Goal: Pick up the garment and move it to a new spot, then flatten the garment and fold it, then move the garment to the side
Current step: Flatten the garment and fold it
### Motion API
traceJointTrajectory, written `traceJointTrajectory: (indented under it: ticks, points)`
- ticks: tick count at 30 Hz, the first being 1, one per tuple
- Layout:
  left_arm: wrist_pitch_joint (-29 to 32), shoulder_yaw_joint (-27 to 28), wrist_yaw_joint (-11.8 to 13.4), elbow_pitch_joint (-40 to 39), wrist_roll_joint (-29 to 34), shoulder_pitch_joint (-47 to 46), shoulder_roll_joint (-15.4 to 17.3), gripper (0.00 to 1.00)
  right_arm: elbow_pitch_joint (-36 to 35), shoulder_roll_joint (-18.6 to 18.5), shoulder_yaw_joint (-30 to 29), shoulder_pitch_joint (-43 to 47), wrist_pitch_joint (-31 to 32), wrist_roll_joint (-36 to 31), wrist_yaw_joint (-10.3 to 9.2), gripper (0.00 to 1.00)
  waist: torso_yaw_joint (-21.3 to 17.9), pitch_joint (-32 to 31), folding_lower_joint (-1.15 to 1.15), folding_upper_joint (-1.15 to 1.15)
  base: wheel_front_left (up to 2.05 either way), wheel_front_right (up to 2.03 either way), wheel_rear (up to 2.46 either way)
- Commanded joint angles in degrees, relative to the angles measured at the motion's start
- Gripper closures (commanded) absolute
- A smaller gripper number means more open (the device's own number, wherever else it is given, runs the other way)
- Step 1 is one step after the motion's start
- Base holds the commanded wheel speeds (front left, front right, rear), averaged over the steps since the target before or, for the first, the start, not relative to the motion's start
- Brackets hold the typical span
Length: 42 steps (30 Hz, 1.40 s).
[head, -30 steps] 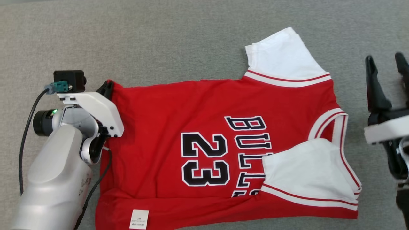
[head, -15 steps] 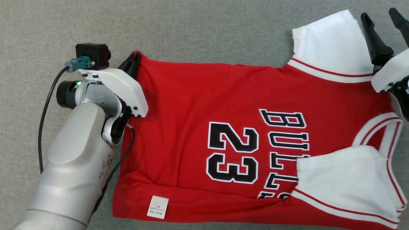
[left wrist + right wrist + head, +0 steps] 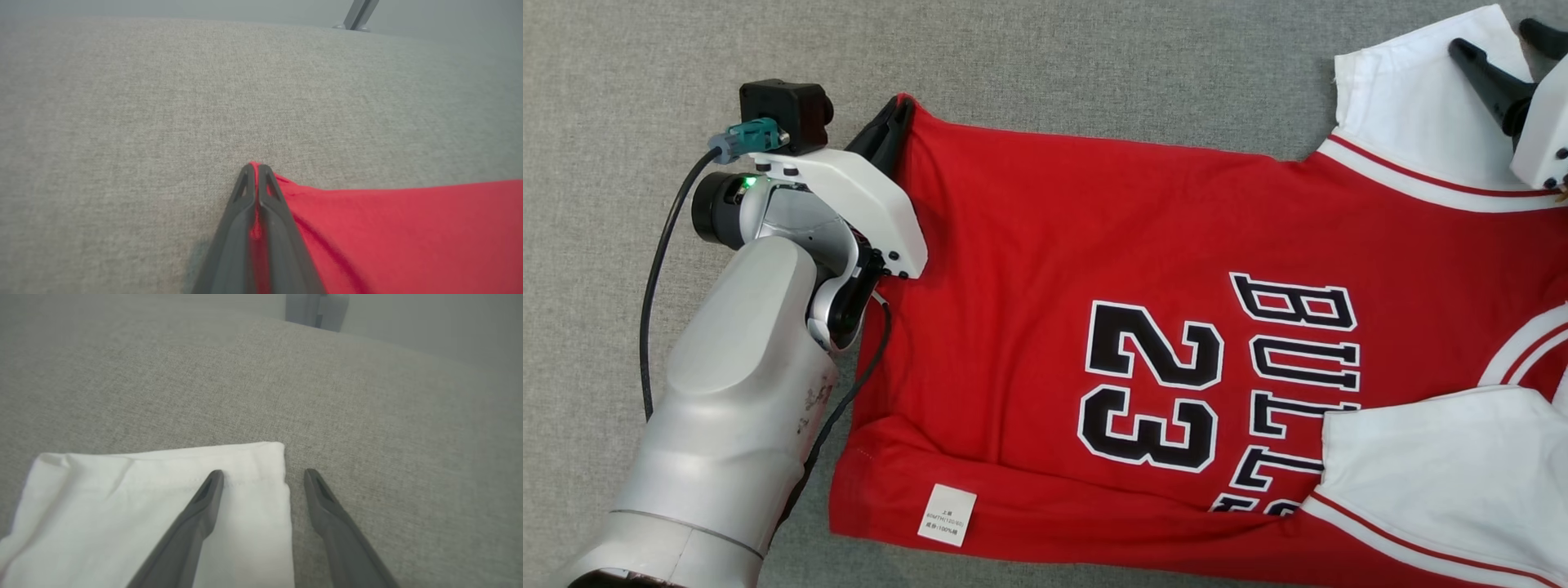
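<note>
Head view panned, right gripper (image 3: 1493,34) now above garment (image 3: 1045,245) sleeve (image 3: 1405,90)

jersey (image 3: 1029,245): red body
sleeves (image 3: 1413,90): white, with red-striped white bands
lettering (image 3: 1152,384): black, outlined white
tag (image 3: 947,514): white, dark print
tabletop (image 3: 1013,65): speckled grey weave

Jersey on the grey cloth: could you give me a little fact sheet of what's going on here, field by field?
garment: red jersey, BULLS 23 print facing up
surface: grey fabric
left jaws: shut on the jersey's far hem corner
right jaws: open, one finger over the far white sleeve, the other over bare fabric beside it
near sleeve: folded onto the chest, covering part of the lettering
tag: small white label on the turned-up near edge
</note>
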Motion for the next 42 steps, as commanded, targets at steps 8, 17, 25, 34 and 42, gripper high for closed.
traceJointTrajectory:
  ticks: [8, 17, 25, 34, 42]
  points:
    - [-1.57, -0.15, -0.65, 2.17, -0.99, -0.71, -0.13, 1.00, 1.45, -1.68, 5.18, -3.60, -0.96, 4.96, 0.00, 1.00, 0.25, -0.06, 0.00, 0.00, 0.00, 0.00, 0.00]
    - [-4.72, 1.90, -1.15, -0.86, -2.46, -0.28, 1.78, 1.00, -2.84, -4.49, 7.63, -4.51, -10.80, 9.47, 0.00, 1.00, -1.05, -1.90, 0.00, 0.00, 0.00, 0.00, 0.00]
    - [-3.49, 4.32, -1.12, -5.68, -5.69, 2.51, 3.37, 1.00, -6.61, -6.06, 9.30, -1.73, -14.62, 14.88, 0.00, 1.00, -2.33, -3.09, 0.00, 0.00, 0.00, 0.00, 0.00]
    - [1.73, 8.47, -5.07, -16.01, -17.36, 14.69, 4.27, 1.00, -23.32, -10.27, 7.40, 14.06, -23.17, 28.23, 0.01, 1.00, -4.70, -5.53, 0.00, 0.00, 0.00, 0.00, 0.00]
    - [5.67, 14.82, -4.30, -28.39, -27.14, 25.59, 7.20, 1.00, -37.11, -15.26, 4.96, 32.35, -30.80, 34.93, 0.01, 1.00, -7.34, -6.64, 0.00, 0.00, 0.00, 0.00, 0.00]
